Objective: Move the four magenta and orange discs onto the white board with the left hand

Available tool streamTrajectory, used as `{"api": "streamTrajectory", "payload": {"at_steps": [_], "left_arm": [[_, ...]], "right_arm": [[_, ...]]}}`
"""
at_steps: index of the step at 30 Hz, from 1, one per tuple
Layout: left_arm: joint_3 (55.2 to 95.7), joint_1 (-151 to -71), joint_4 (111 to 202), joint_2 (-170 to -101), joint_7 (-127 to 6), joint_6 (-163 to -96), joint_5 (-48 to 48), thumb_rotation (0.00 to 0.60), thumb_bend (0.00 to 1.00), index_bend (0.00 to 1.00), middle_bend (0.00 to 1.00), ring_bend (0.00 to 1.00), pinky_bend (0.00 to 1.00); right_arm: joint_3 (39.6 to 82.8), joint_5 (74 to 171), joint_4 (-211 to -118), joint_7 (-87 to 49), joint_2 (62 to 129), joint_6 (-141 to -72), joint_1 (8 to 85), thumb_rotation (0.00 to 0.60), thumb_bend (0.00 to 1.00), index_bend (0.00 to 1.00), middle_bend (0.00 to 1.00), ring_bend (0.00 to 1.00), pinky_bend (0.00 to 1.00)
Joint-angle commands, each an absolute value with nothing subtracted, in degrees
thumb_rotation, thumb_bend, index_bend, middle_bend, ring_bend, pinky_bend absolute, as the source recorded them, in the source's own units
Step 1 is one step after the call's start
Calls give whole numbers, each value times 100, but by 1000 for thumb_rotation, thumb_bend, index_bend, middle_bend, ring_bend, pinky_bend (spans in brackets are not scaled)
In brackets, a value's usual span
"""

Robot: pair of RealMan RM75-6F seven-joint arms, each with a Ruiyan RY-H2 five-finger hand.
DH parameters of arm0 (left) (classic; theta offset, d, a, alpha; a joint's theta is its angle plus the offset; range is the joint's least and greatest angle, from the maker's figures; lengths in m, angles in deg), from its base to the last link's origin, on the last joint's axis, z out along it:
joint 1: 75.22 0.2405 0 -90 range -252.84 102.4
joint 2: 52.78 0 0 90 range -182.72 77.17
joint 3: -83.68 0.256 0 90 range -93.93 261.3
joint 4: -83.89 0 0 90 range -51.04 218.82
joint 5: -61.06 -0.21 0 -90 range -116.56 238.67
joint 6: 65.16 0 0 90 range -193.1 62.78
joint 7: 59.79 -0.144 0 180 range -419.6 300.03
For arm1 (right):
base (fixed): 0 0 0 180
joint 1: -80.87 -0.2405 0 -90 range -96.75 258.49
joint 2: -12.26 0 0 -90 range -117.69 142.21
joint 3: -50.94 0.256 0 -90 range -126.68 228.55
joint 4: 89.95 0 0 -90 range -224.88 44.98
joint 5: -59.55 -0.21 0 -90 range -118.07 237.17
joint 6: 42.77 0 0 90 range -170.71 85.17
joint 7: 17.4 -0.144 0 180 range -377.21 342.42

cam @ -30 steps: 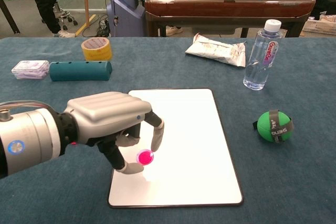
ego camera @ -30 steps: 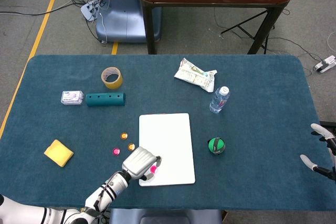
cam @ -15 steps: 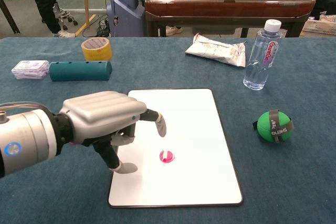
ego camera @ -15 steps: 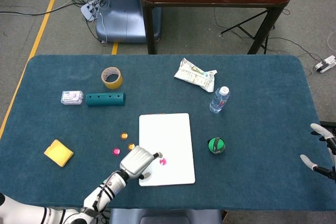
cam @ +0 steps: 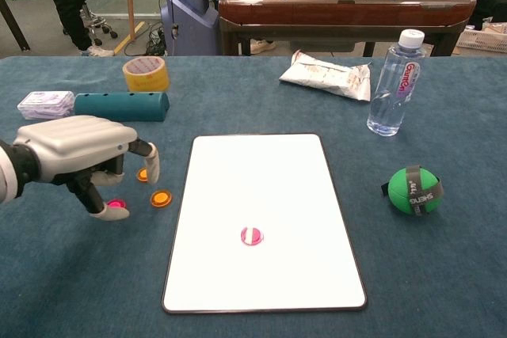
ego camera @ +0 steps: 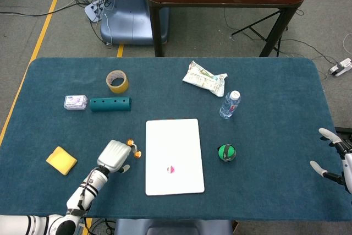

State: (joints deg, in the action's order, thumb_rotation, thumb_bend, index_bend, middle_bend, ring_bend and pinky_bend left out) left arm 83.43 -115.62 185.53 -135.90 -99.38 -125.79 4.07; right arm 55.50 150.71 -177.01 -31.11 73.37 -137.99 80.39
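One magenta disc point(ego camera: 171, 169) point(cam: 251, 236) lies on the white board point(ego camera: 174, 136) point(cam: 261, 164), lower middle. My left hand point(ego camera: 114, 155) point(cam: 83, 160) hovers over the cloth left of the board, fingers apart and curved down, holding nothing. Under its thumb lies a second magenta disc point(cam: 116, 205), hidden by the hand in the head view. An orange disc point(ego camera: 137, 154) point(cam: 161, 198) sits between the hand and the board. Another orange disc point(ego camera: 130, 142) point(cam: 143, 174) shows partly behind a finger. My right hand point(ego camera: 333, 155) stays at the table's right edge, fingers spread and empty.
A yellow sponge point(ego camera: 61, 160) lies left of my left hand. Further back are a teal block point(ego camera: 110, 104) point(cam: 121, 106), a tape roll point(ego camera: 117, 81), and a small box point(ego camera: 75, 102). A green ball point(ego camera: 226, 152) point(cam: 414, 190), water bottle point(ego camera: 230, 104) and packet point(ego camera: 204, 78) lie right of the board.
My left hand let go of the magenta disc on the board, then moved left off the board to above the discs on the cloth. The right hand barely shifted.
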Motion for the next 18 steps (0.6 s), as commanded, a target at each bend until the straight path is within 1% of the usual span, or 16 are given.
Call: {"api": "streamTrajectory", "payload": {"at_steps": [1,8,18], "left_arm": [[8343,-11550,18479,-13528,-9878,-12515,507,600,246,489,1000,1000,1000],[8359,-11552,18369,-13508,-9878,-12449,707,600,246,525,1000,1000,1000],[8348,-11608,18238,-13628,-9891,-12367,884,600,246,530,1000,1000,1000]], "right_arm": [[5551,15053,-17722,-3058,7342,-13747,8016,600,73,219,356,399,482],[5542,15061,-17747,-2994,7348,-13705,7998,600,73,219,356,399,482],[5547,15039,-17763,-2944,7355,-13655,7977,600,73,219,356,399,482]]}}
